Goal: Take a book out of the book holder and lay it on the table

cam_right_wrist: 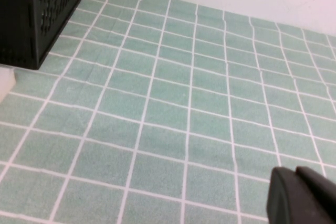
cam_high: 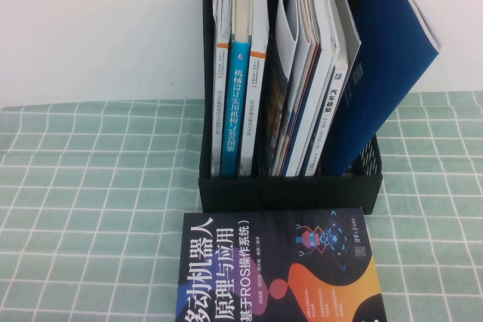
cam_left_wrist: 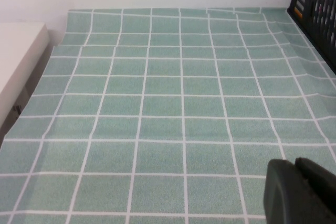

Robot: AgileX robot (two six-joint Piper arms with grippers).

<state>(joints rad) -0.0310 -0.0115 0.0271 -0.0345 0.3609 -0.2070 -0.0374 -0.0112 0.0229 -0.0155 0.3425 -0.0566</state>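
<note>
The book, dark cover with white Chinese title and orange and purple blobs, lies flat on the table just in front of the book holder. The black holder stands upright at the middle back, with several books upright in it. Neither gripper shows in the high view. My left gripper is shut and empty over bare cloth, with the holder's perforated side far off. My right gripper is shut and empty over bare cloth, with the holder's corner far off.
In the holder, a royal-blue thin book leans out to the right; several other books with white and blue spines stand at its left. A white wall stands behind. A pale ledge borders the cloth in the left wrist view.
</note>
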